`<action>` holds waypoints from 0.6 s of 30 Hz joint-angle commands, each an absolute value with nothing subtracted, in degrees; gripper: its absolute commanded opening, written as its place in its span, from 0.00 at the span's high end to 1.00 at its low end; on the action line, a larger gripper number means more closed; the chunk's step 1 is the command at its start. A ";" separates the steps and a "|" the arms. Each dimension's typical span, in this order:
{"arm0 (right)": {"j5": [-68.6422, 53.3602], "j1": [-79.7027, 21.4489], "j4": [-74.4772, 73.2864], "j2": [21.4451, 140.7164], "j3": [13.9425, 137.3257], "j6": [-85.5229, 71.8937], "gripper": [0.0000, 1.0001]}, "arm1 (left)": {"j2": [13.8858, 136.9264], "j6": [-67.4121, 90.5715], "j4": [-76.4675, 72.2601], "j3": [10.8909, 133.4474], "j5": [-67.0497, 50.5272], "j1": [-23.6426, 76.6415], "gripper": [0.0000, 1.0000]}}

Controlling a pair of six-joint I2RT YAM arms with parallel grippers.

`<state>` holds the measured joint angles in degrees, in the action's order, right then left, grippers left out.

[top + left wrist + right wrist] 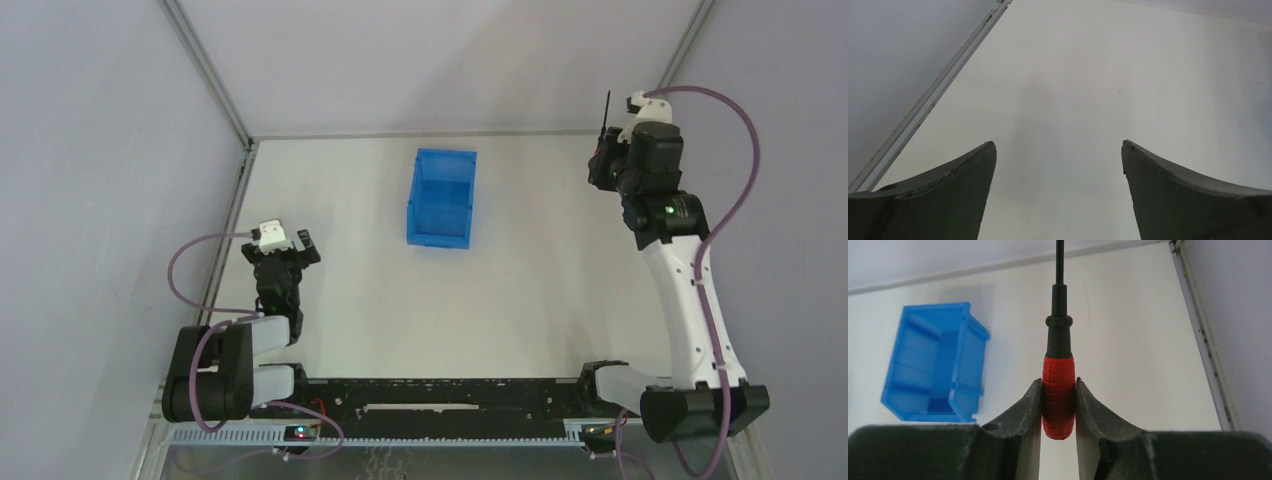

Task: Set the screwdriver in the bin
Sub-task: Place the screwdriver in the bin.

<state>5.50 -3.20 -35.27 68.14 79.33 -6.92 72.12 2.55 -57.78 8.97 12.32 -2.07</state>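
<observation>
A white table — grey walls around it, metal rails at its edges.

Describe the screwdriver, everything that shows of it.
The screwdriver is small and slim: a stubby red handle, knurled and plastic-looking, a black collar, then a thin black shaft pointing straight away from the right gripper, which is shut on the handle, one finger on each side. It is held above the table, right of the blue bin, not in it.
</observation>
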 commanded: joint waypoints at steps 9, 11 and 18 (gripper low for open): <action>7.96 -8.16 -41.82 64.74 85.73 -8.79 0.98 | 71.95 1.41 -59.76 11.26 13.04 -2.33 0.00; 9.23 -10.22 -41.84 65.58 86.23 -9.43 0.99 | 71.97 1.41 -59.77 11.26 13.06 -2.36 0.00; 14.17 -19.96 -39.62 69.17 87.11 -15.10 1.00 | 71.92 1.40 -59.77 11.27 13.04 -2.36 0.00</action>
<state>10.35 -15.53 -42.00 67.53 84.16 -10.68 72.12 2.55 -57.76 8.97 12.32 -2.07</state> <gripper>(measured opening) 0.327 0.996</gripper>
